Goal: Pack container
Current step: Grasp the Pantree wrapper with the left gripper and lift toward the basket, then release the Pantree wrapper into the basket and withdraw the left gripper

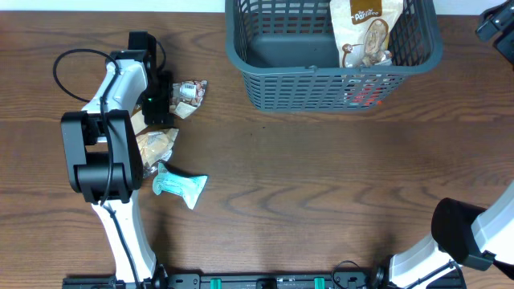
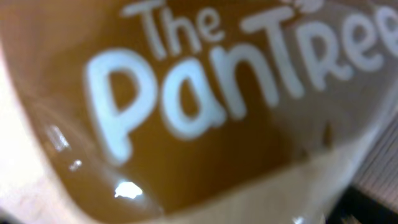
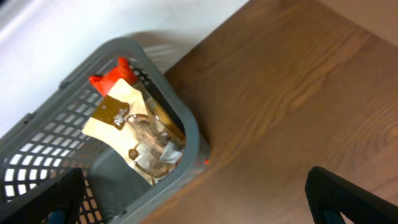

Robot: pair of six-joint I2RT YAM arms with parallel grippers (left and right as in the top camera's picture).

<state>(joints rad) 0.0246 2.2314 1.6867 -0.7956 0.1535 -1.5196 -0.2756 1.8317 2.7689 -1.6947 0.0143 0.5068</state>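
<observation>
Overhead first: the container (image 1: 333, 76) sits at the far edge of the worktop (image 1: 321, 177), right of centre, with a beige packet (image 1: 365, 28) standing in its right half and a red packet (image 1: 365, 98) glowing through the front lattice. Over near the left edge, the left gripper (image 1: 159, 108) is down among loose snacks, with a clear packet (image 1: 190, 94) just to its right, a tan packet (image 1: 157, 146) nearer the front, and a teal packet (image 1: 181, 185) nearest the front edge. From up here I cannot tell whether its jaws are apart or together. The right gripper (image 1: 496, 28) hangs at the far right corner, beside the container. On to the left wrist: the view is filled by a brown packet (image 2: 205, 112) with white "The PanTree" lettering, blurred and very close, fingers hidden. Right wrist now: the right gripper (image 3: 196, 199) has its jaws spread wide, nothing between them, looking down on the container's corner (image 3: 186, 134), where the beige packet (image 3: 118, 121) leans on the red packet (image 3: 112, 78).
</observation>
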